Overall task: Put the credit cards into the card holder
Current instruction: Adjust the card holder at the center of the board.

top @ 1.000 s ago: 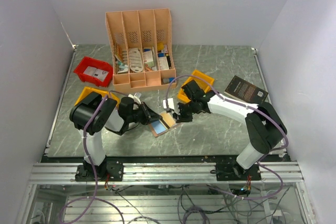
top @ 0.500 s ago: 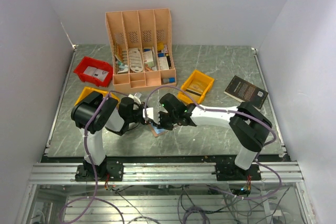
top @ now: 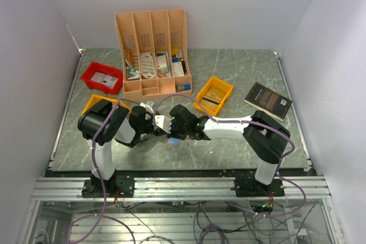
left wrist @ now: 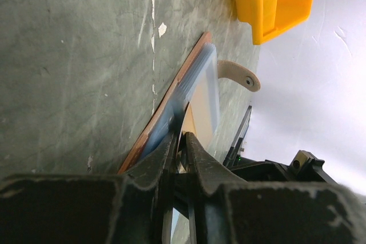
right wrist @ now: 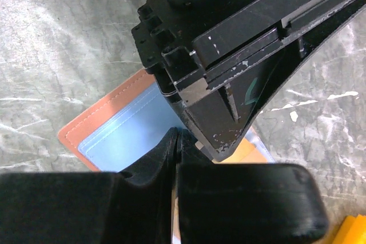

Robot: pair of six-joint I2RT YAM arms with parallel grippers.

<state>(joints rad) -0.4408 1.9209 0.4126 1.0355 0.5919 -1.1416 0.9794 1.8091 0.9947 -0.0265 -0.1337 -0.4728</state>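
**A:** Left gripper (left wrist: 184, 144), what's its pose?

**B:** It reaches low to the right, jaws pinched on the card holder (left wrist: 166, 107), which lies flat on the table (top: 229, 141). A pale card (left wrist: 205, 107) lies against its bluish pocket.

**A:** And the right gripper (right wrist: 174, 141)?

**B:** It stretches left to meet it, fingers pressed together over the holder. I cannot tell whether they nip anything.

**A:** Surroundings?

**B:** Green marbled top, white walls. The red bin (top: 102, 77), peach organiser (top: 151, 32), yellow bin (top: 214, 95) and black book (top: 269, 100) sit behind, well apart.
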